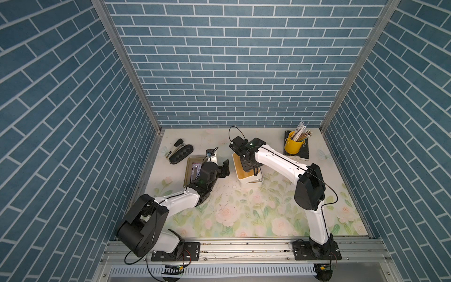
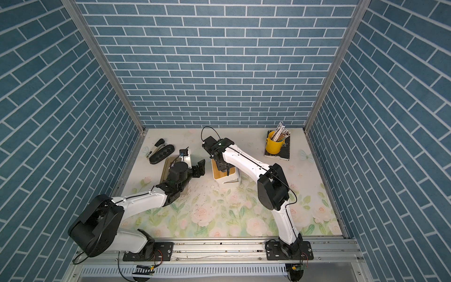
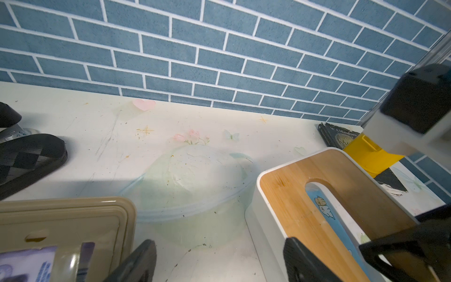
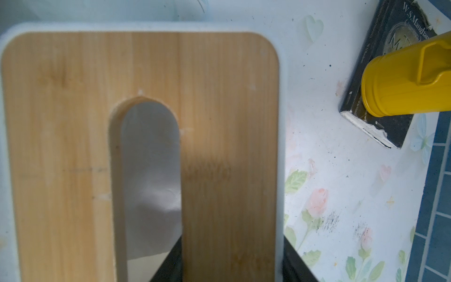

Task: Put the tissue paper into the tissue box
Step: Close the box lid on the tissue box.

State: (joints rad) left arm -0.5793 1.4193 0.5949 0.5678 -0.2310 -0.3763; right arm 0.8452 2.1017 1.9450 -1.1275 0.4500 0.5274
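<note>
Flagging risk: right hand [image 4: 231,268] straddles the tissue box [image 1: 251,180] top, one finger in the slot, one outside the wall, apparently clamped on it. Tissue paper [image 4: 148,175] already lies inside, seen through the slot. The wooden lid [image 4: 61,122] is already lifted and not yet seated; a skewed move could drag the box. Left hand [image 1: 224,169], jaws apart and empty, hangs at the box's 9 o'clock beside an olive tray [image 1: 188,171]. Farther back: stapler [image 1: 174,147] and black case [image 1: 181,154] at 10 o'clock, yellow cup [image 1: 291,146] on a book [image 1: 305,152] at 2 o'clock, none obstructing.
</note>
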